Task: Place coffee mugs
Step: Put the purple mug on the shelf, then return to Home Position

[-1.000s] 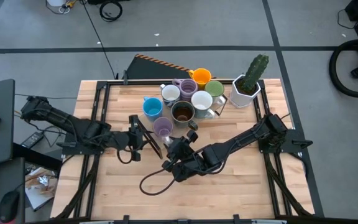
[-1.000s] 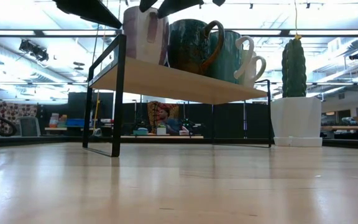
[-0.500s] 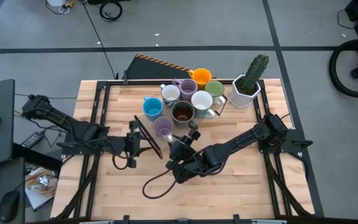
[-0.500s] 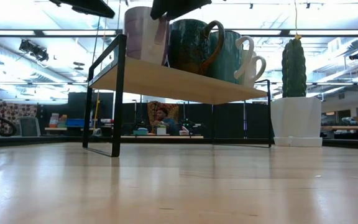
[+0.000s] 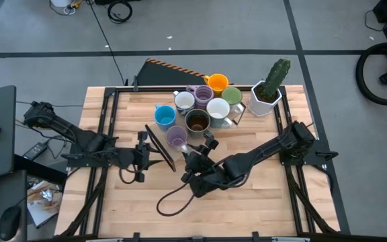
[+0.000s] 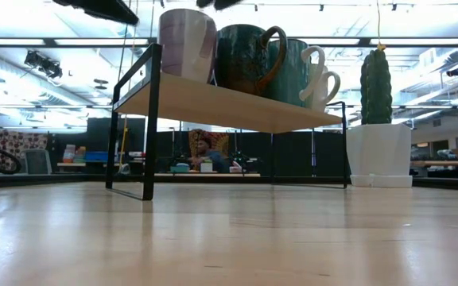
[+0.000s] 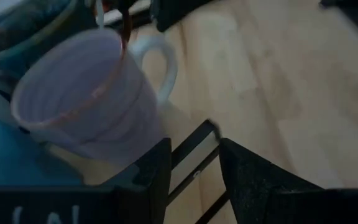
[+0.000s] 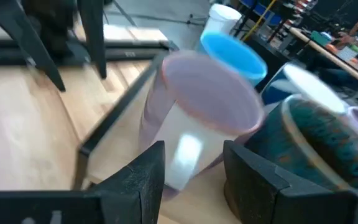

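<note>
Up on the little shelf [image 5: 154, 142], eight mugs stood close together, and the purple mug [image 5: 175, 137] sat at the near edge, free of both claws. Both claws were open and held nothing. One, the left claw [image 5: 150, 150], hung just beside the shelf's front rail, and the right claw [image 5: 195, 154] was near that mug. Bare table [image 5: 261, 195] lay wide in front.

No text, label, brand, number or sign could be read on anything in any of the views.
</note>
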